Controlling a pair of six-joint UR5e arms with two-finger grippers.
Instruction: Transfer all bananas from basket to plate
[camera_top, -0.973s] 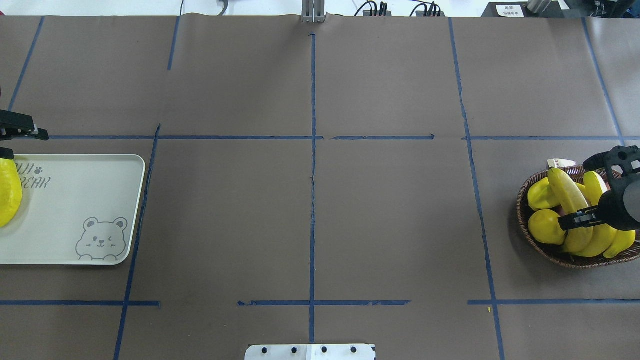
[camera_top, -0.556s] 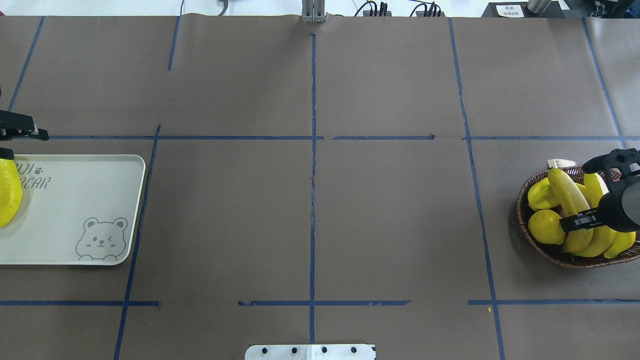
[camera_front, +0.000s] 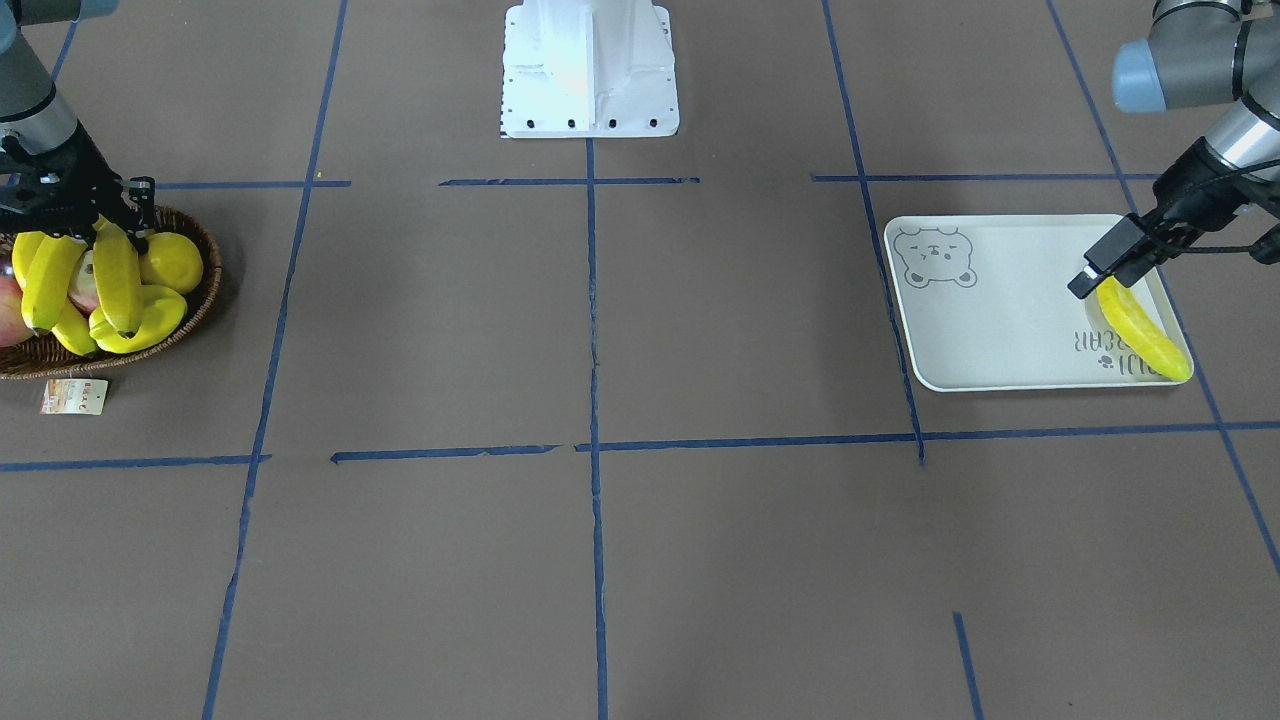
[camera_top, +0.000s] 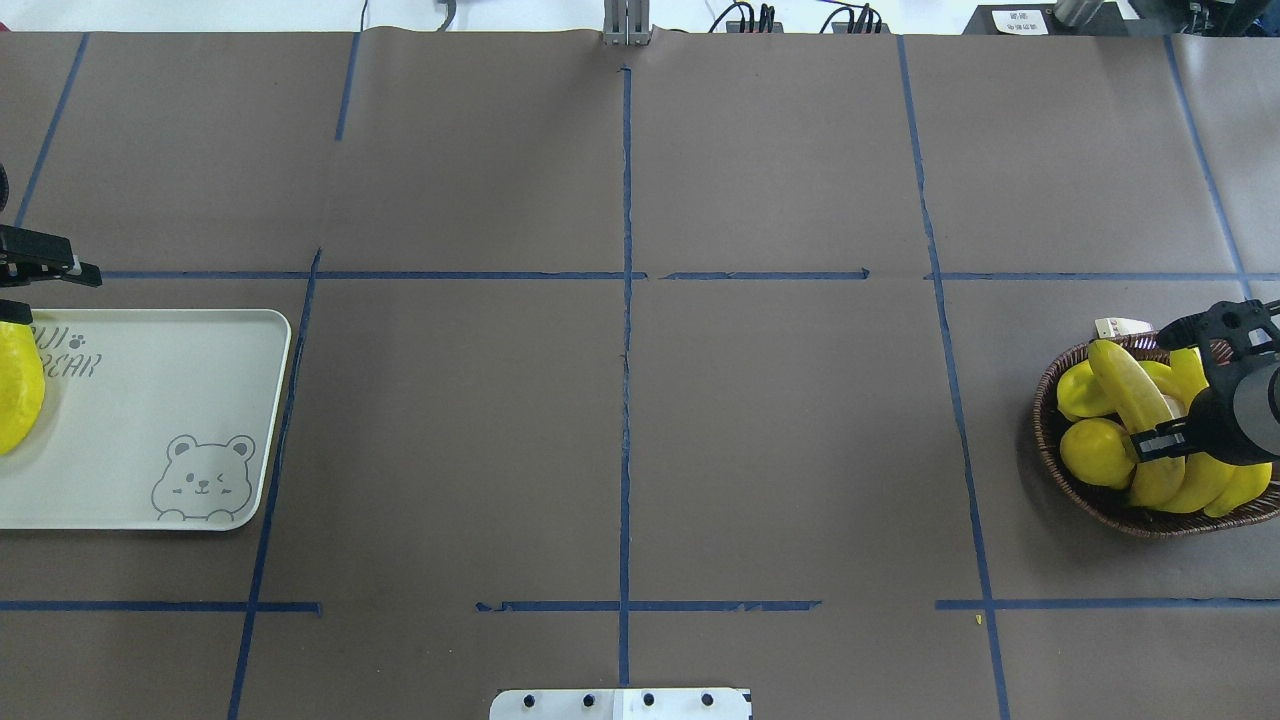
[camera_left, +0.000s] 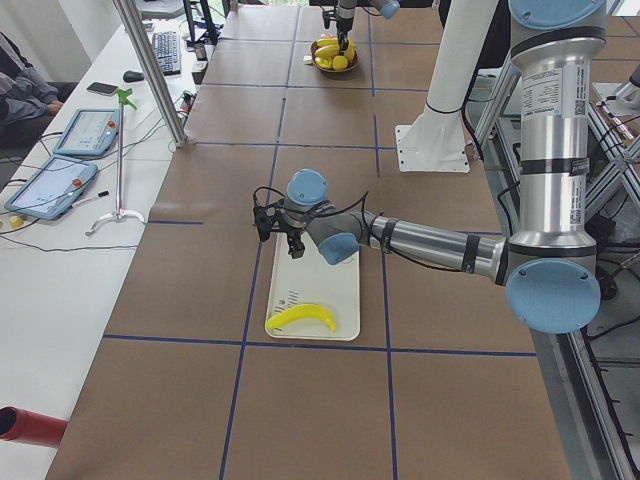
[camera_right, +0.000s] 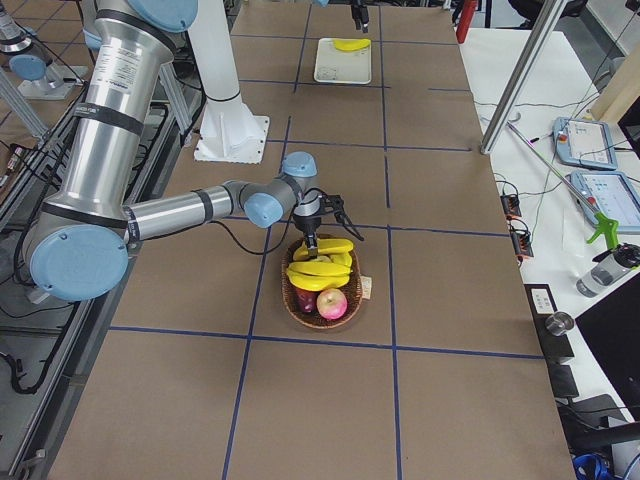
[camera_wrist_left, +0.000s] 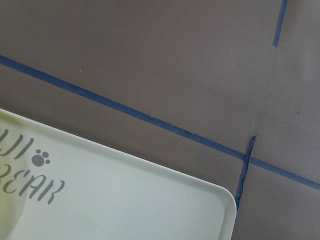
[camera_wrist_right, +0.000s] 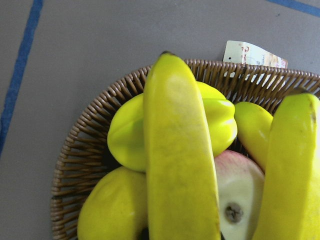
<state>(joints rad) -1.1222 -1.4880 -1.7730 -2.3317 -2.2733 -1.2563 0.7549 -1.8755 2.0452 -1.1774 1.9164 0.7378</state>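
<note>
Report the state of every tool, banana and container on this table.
lone banana: lying flat on the plate, not gripped
plate: carries only that banana
basket bananas: piled in the basket, none gripped
basket: holds mixed fruit
left tool: open, above the plate
right tool: closing, low over the basket bananas

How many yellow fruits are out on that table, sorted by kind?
Bananas: 4 (1 on the plate, 3 in the basket)
Starfruit: 1
Lemon: 1
Total: 6 in view
</note>
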